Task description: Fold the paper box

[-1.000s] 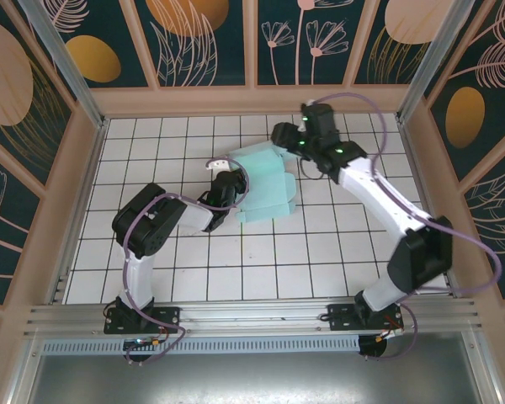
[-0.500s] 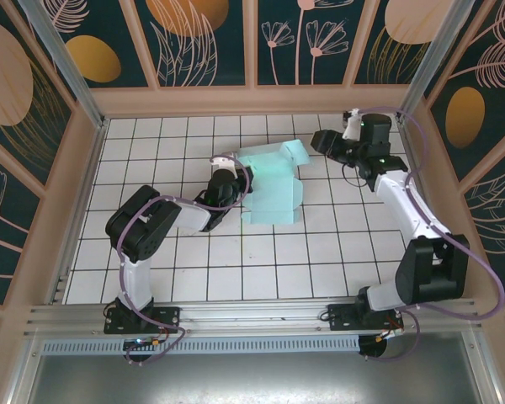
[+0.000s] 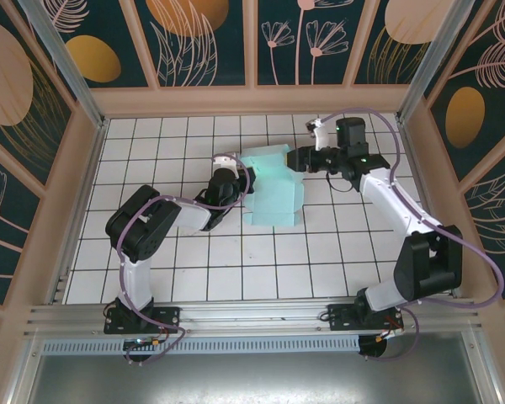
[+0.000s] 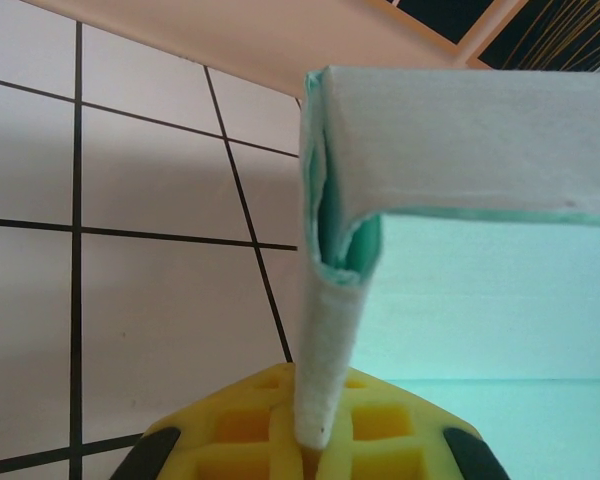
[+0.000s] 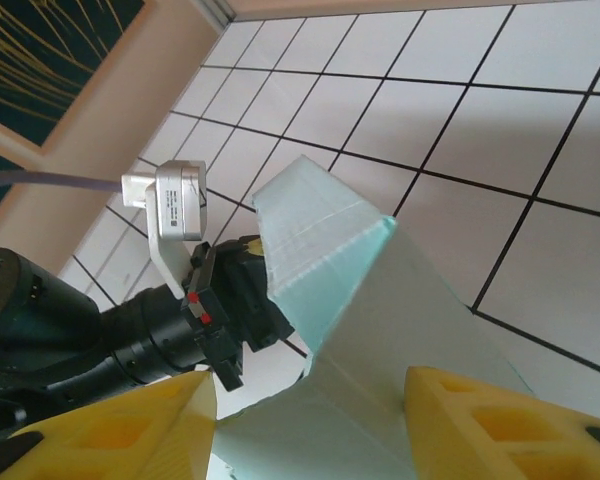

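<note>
Centre frame, the paper box [image 3: 273, 192] is sitting half-folded: left gripper [image 3: 238, 179] clamping its left wall, right gripper [image 3: 298, 159] straddling the upper-right flap, jaws apart; other walls likely need raising.

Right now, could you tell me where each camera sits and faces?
Top external: above and behind, looking down on the tiled table; left arm and right arm show.
Left wrist: along the left gripper, shut on the paper box's wall.
Right wrist: past the open right gripper toward the box and left arm.
Shared: the paper box.
</note>
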Action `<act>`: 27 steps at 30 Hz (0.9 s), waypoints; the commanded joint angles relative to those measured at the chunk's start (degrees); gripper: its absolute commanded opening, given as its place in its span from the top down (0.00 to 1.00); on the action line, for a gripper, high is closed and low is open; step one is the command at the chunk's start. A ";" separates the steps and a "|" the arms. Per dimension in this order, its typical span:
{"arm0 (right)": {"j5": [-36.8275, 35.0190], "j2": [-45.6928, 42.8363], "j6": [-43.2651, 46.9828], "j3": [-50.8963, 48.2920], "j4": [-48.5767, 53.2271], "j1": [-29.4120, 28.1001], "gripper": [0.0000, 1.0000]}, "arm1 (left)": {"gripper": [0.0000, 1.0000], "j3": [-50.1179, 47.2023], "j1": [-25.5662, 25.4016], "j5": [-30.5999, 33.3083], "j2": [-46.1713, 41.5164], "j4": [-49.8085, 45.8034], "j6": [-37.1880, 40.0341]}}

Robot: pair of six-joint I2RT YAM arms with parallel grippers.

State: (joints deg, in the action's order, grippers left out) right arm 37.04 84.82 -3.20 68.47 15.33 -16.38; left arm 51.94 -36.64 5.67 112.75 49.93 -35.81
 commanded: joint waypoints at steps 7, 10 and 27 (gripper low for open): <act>-10.78 2.73 7.46 2.73 3.90 -5.54 0.48 | 1.00 2.97 -0.02 -4.34 -1.01 -0.21 -2.66; -22.85 1.87 11.09 1.06 3.22 -8.31 0.48 | 1.00 3.46 -0.04 -6.22 -0.58 0.32 -3.71; -7.50 -13.97 0.25 -10.50 -14.21 1.31 0.43 | 1.00 5.09 -0.04 -8.84 0.72 -0.19 -3.74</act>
State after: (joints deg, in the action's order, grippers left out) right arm 20.73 75.79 2.81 60.86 8.01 -19.64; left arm 55.40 -36.49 -1.56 113.30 46.48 -38.22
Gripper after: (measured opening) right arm 0.563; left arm 0.046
